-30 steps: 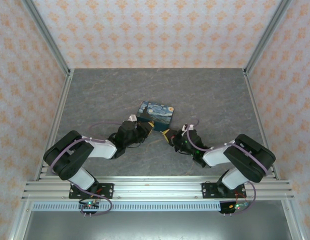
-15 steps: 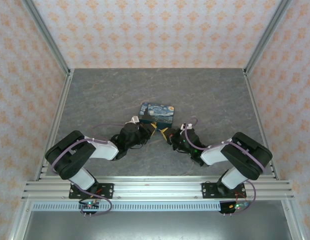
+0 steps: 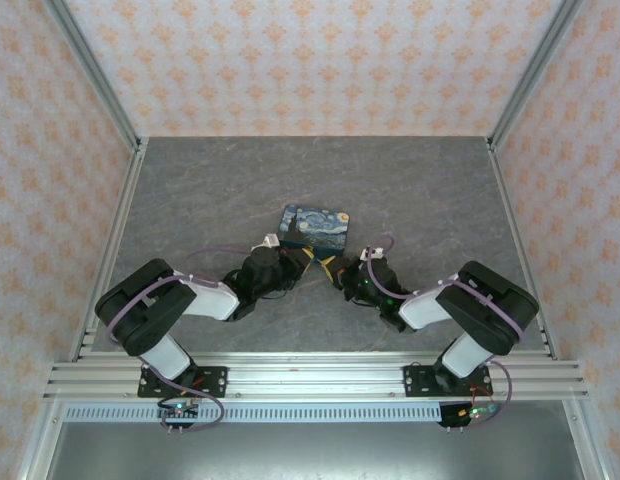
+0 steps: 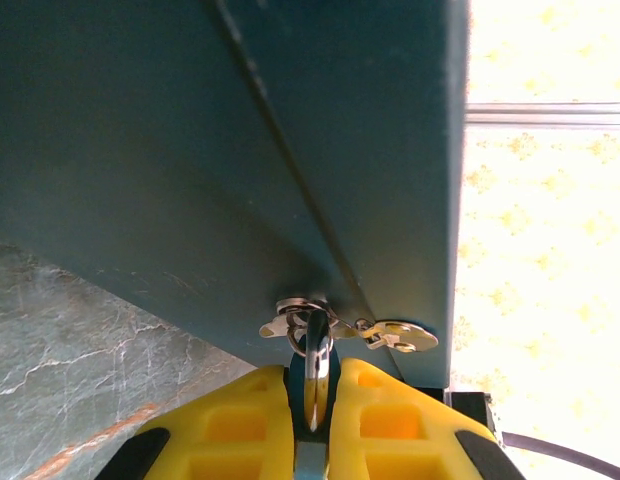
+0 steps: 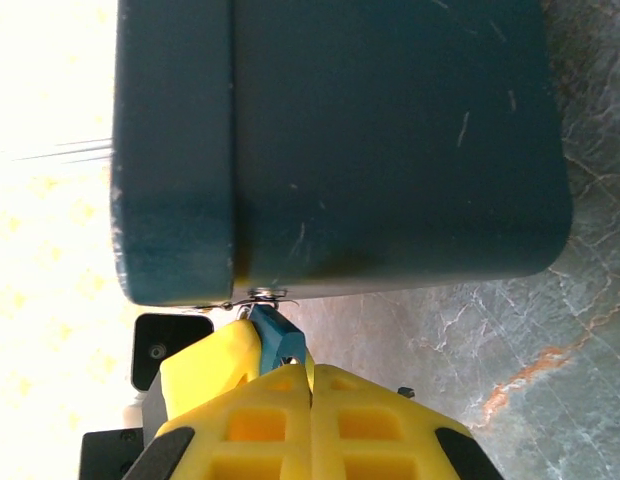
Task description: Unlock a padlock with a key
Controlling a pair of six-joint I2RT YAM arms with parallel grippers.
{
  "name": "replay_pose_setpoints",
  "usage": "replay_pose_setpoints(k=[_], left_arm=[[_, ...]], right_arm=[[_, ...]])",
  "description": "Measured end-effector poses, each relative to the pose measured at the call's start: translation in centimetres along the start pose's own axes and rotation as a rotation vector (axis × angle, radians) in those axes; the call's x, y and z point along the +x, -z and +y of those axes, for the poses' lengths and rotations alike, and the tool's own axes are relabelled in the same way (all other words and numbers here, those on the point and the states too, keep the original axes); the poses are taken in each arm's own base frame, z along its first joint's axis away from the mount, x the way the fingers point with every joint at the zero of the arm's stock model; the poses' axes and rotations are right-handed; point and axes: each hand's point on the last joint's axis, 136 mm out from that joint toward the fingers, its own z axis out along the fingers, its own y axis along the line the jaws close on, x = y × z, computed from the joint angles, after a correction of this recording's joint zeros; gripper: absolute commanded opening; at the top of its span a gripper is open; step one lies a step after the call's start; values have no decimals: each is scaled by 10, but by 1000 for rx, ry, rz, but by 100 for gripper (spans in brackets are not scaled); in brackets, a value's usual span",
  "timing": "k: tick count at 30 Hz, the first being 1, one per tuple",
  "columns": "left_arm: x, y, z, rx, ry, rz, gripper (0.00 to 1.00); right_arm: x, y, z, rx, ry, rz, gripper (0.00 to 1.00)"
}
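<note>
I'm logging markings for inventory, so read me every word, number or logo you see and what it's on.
None can be read. The tin box carries only a painted starry swirl, no lettering; the padlock and the metal latch on the box's side show no legible marks.

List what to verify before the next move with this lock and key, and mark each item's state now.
1. Left gripper shut on the lock: ok.
2. Lock hangs at the near edge of the box: ok.
3. Key seated in the keyhole: cannot tell.
4. Box resting on the table: ok.
5. Right gripper bracing the lock: not ok; it is shut, short of the lock, gripping nothing.
</note>
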Motion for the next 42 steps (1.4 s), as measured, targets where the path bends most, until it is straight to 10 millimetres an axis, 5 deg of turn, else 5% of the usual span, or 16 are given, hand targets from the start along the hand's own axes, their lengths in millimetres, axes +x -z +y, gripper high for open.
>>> replay_pose_setpoints(k=[42], left_arm=[[-2,-2,-3,8,4,-20,0]], right_arm=[[0,-6,3,-9,-21,1,0]])
